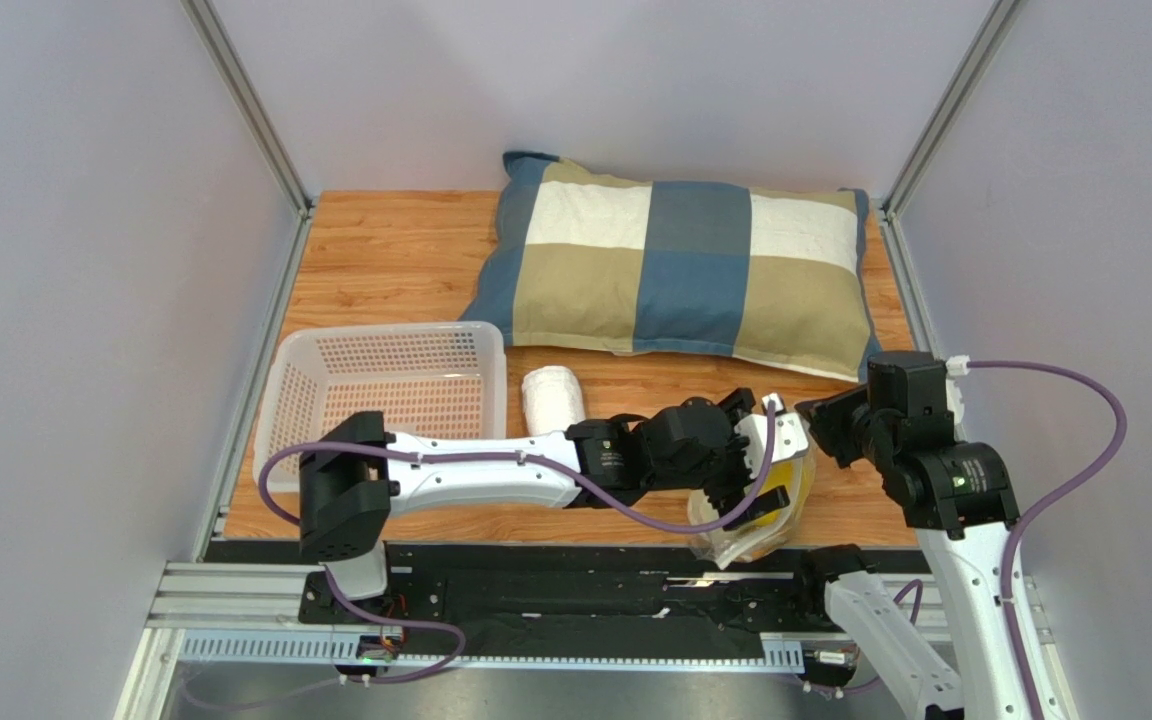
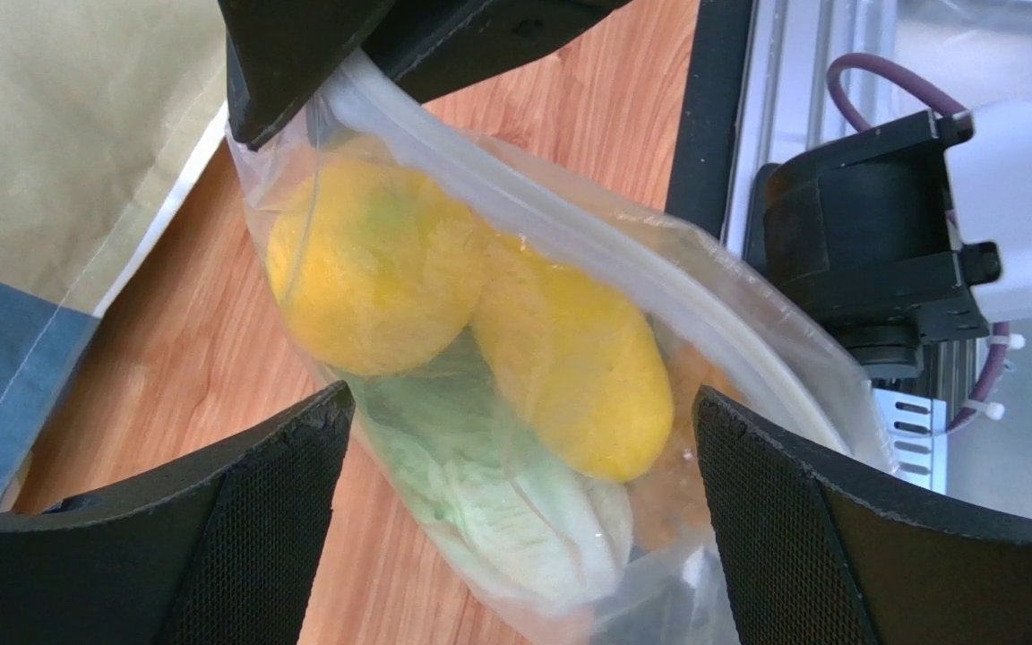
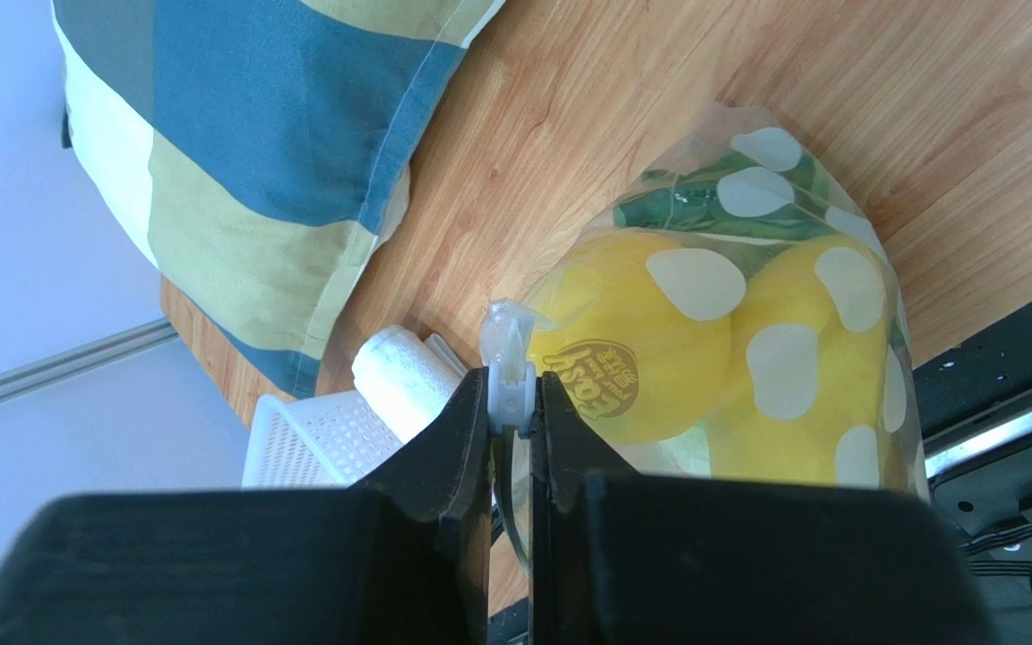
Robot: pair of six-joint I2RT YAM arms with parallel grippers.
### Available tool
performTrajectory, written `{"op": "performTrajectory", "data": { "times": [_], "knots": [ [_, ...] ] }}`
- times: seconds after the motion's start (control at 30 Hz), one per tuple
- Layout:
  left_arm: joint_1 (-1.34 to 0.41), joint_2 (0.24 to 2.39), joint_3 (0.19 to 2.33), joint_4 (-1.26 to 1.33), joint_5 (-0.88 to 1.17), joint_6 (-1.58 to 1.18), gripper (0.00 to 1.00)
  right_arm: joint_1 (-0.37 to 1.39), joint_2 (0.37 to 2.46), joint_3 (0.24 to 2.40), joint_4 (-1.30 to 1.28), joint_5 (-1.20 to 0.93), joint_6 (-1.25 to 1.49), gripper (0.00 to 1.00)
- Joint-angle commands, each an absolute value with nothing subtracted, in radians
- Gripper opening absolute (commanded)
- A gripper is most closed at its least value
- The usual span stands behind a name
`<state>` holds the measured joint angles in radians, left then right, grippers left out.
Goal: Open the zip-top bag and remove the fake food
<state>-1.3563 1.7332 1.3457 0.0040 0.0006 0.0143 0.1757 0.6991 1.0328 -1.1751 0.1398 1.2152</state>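
The zip-top bag point(image 1: 760, 525) hangs near the table's front right edge. It holds two yellow lemons point(image 2: 367, 269) point(image 2: 575, 363) and the green-and-white cabbage point(image 2: 508, 497). My right gripper point(image 1: 805, 420) is shut on the bag's white zip slider point(image 3: 515, 352) at its top corner and holds the bag up. In the right wrist view the dotted bag point(image 3: 777, 161) shows both lemons point(image 3: 643, 350) with green leaf point(image 3: 697, 208) behind them. My left gripper point(image 1: 740, 477) is open, with its fingers point(image 2: 252, 511) wide apart on either side of the bag's lower part, not touching it.
A checked pillow point(image 1: 687, 270) lies at the back. A white basket point(image 1: 297, 375) stands at the left, with a rolled white towel point(image 1: 552, 398) beside it. A black base rail point(image 1: 537, 600) runs along the near edge, just below the bag.
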Motion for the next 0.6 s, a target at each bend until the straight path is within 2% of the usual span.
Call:
{"op": "performTrajectory", "data": {
  "times": [0.0, 0.17, 0.37, 0.57],
  "knots": [
    [-1.37, 1.733, 1.361, 0.135, -0.026, 0.017, 0.99, 0.179, 0.681, 1.043, -1.167, 0.183, 1.256, 0.0],
    [-1.371, 1.662, 1.235, 0.254, 0.067, 0.014, 0.99, 0.181, 0.68, 1.035, -1.157, 0.17, 1.22, 0.0],
    [-1.373, 1.577, 1.178, 0.186, 0.164, 0.009, 0.99, 0.181, 0.672, 1.043, -1.152, 0.182, 1.223, 0.0],
    [-1.39, 1.484, 1.111, 0.189, 0.16, 0.006, 0.99, 0.181, 0.681, 1.057, -1.152, 0.19, 1.207, 0.0]
  ]
}}
